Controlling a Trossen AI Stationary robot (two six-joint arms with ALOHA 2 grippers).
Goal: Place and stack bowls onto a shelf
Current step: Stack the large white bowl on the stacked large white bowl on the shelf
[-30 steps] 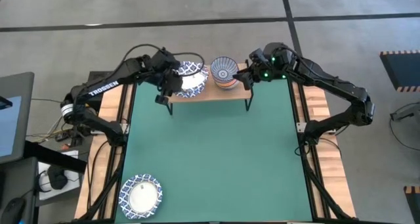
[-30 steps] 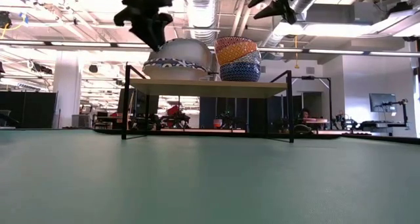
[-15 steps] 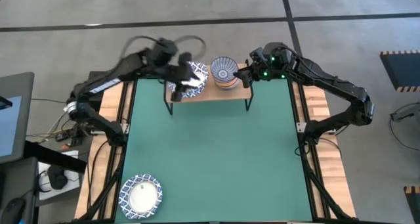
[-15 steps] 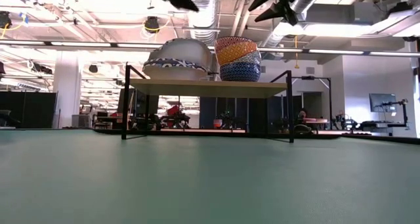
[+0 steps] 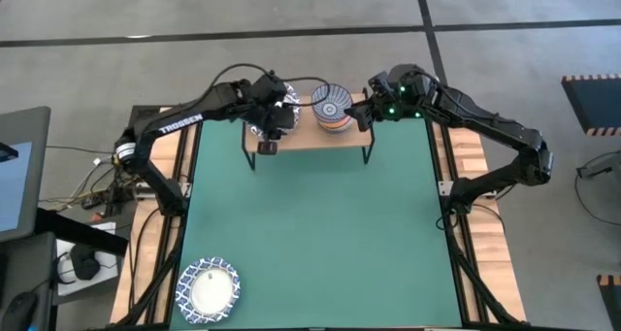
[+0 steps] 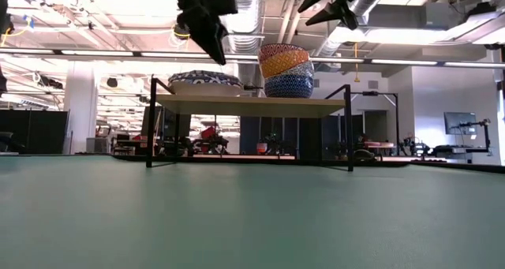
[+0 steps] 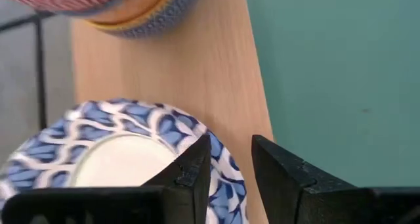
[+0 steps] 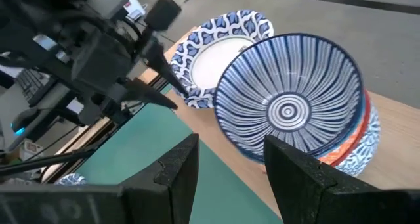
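Observation:
The shelf stands at the mat's far edge on thin black legs. A stack of blue lattice bowls rests on the left half of its wooden plank. A stack of small bowls, with the ray-patterned one on top, sits on the right half. My left gripper hangs over the lattice stack's near rim, pointing down, its fingers a narrow gap apart. My right gripper is open and hovers above the shelf's right end, beside the small stack. One more lattice bowl lies at the mat's near left corner. My left gripper points down over the top lattice bowl's near rim, and one fingertip overlaps that rim in the wrist view. The low view shows a thin gap above the bowl. I cannot tell whether the gripper touches the bowl.
The green mat lies open between the shelf and the lone bowl. Wooden table strips and the frame run along both sides. The right arm reaches in from the table's right, the left arm from its left.
My left gripper swung from the shelf's left end up and toward the right, then came down over the lattice stack. The top lattice bowl, which stood tipped up like a tall dome in the low view, now lies low and flat on the stack.

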